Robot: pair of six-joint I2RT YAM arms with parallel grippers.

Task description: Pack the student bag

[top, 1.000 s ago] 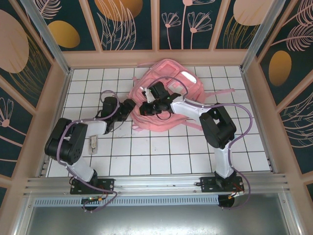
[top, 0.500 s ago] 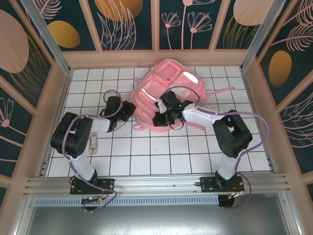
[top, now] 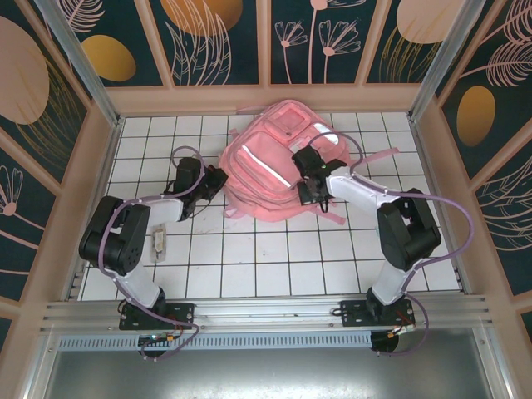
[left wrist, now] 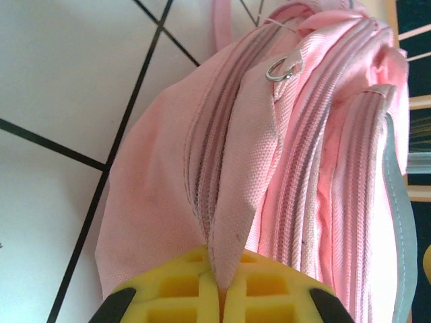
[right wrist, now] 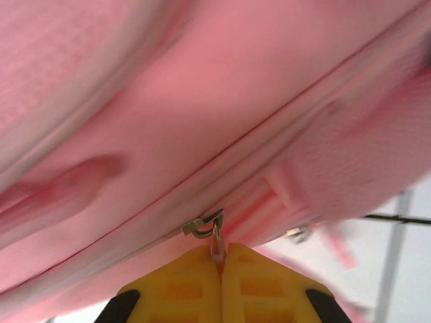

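Now | woven student bag [top: 266, 162] | left jaws: flap [left wrist: 239, 202] | right jaws: zipper pull [right wrist: 202, 227]

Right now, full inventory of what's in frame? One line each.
table: 1, white tiles with dark grid, under everything
student bag: 1, pink and silver, far centre of table
zipper pull: 1, silver, on the bag's zip
metal ring: 1, silver, on a bag seam
small flat object: 1, pale, near-left tiles, too small to identify
left gripper: 1, yellow, shut on a bag fold
right gripper: 1, yellow, shut on the zipper pull
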